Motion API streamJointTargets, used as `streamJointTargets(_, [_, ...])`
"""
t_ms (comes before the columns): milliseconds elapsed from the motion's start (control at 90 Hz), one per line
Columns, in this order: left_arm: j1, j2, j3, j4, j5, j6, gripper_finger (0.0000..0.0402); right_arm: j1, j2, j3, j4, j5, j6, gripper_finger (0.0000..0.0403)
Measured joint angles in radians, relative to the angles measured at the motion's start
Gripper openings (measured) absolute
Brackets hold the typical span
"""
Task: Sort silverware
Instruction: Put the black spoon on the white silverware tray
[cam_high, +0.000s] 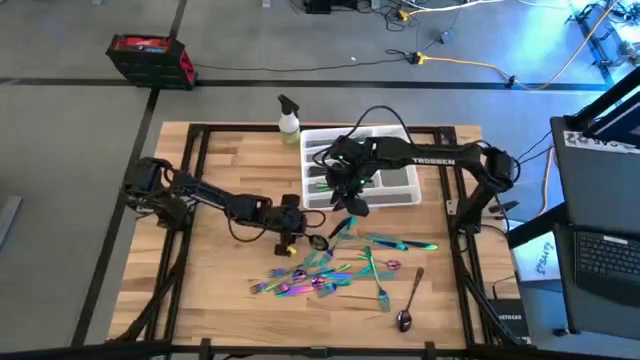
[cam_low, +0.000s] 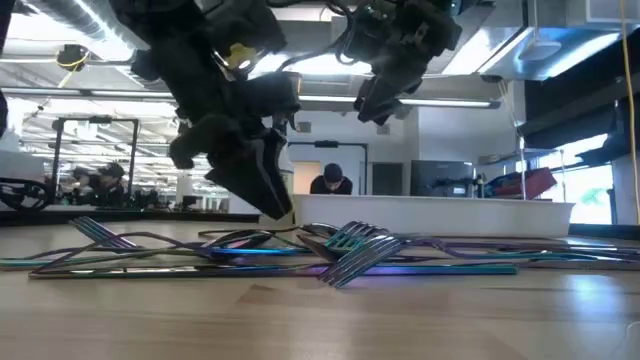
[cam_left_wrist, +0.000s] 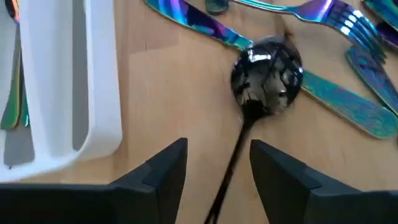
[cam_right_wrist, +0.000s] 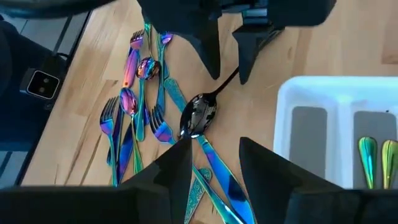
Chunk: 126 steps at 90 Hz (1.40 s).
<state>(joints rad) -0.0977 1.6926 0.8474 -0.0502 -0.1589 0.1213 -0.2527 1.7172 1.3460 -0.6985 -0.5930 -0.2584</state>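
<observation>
A: Right, the left gripper (cam_left_wrist: 214, 165) is down at the worktop's middle, just beside the white tray (cam_high: 405, 192), its fingers (cam_left_wrist: 158, 171) apart with the handle of a dark spoon (cam_left_wrist: 267, 78) running between them. Not pinched yet, as far as I can judge.

B: And the bowl of that spoon lies on a rainbow knife (cam_left_wrist: 336, 96). If the fingers close and pull, the spoon may drag the knife along or tip off it.

A: The handle is thin and lies flat on the wood, too. The fingers could slide over it and shut on nothing.

B: What about the right gripper (cam_right_wrist: 214, 165)?

A: It hangs above the same spot near the tray's front corner, fingers parted and holding nothing. Two arms that near could knock each other, should either swing towards the tray.

B: The rest of the silverware (cam_high: 320, 275) sits heaped toward the near edge, forks crossed over one another, and one more spoon (cam_high: 408, 305) lies apart by the near right corner.

A: A few pieces (cam_right_wrist: 373, 158) are already in the tray. A bump on its wall might shift it and spoil later drops.
</observation>
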Motion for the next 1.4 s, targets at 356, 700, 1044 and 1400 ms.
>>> streamJointTargets(356, [0.001,0.052,0.000,0.029,0.042,0.030,0.0162,0.000,0.000,0.000,0.003,0.002,0.018,0.0117])
streamJointTargets(700, [0.011,0.086,0.001,0.056,0.056,0.012,0.0090,0.003,0.000,0.000,0.006,0.002,0.019,0.0117])
streamJointTargets(1044, [0.014,0.089,0.001,0.067,0.049,-0.067,0.0007,0.005,0.000,0.000,0.009,0.052,0.027,0.0117])
streamJointTargets(1400, [0.015,-0.053,-0.002,-0.024,0.025,-0.280,0.0002,0.045,-0.165,0.001,-0.044,0.243,-0.022,0.0117])
